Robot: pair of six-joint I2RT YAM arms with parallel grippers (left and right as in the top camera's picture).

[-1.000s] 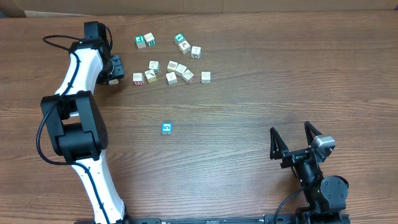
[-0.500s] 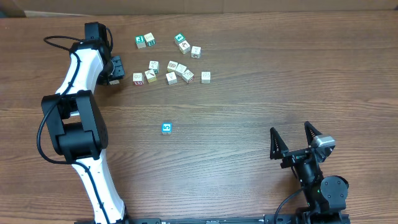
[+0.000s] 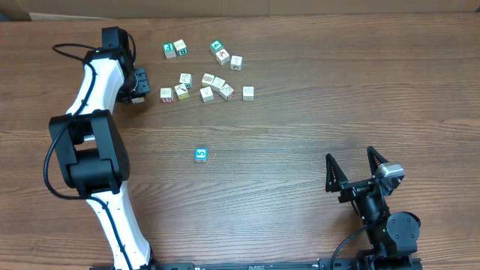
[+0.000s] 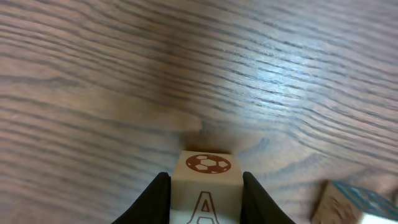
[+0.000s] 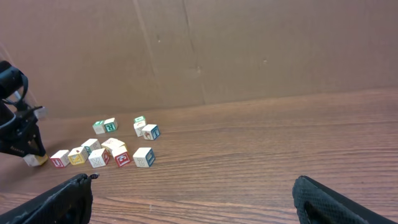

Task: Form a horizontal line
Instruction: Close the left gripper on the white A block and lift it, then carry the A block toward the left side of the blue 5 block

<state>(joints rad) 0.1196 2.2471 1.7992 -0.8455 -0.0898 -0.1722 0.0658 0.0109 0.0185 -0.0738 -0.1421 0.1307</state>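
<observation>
At the bottom right of the overhead frame, my right gripper (image 3: 349, 159) is held well above the table (image 3: 300, 112), its two fingers spread wide with nothing between them. The table is dark brown wood grain running side to side, with a soft glare in the left wrist view.

Further up, a little left of centre, the blue cube (image 3: 200, 154) with its white 5 stands alone on bare wood, well apart from everything else.

Beyond it, in the upper middle, I see the loose cluster (image 3: 208, 84) of small whitish cubes, scattered and turned at odd angles, some touching. Two green-faced cubes (image 3: 169, 50) lie along its far edge.

Just beside the cluster's left end, in the upper left of the frame, my left gripper (image 3: 137, 85) is clenched on a whitish cube (image 4: 207, 177). The left wrist view shows a red-brown football print on the top face and an A on the near face, with a dark finger (image 4: 155, 199) pressed to each side. Whether it rests on the wood I cannot tell.

At the far edge, a cardboard wall (image 5: 249, 50) closes off the room behind the table.
</observation>
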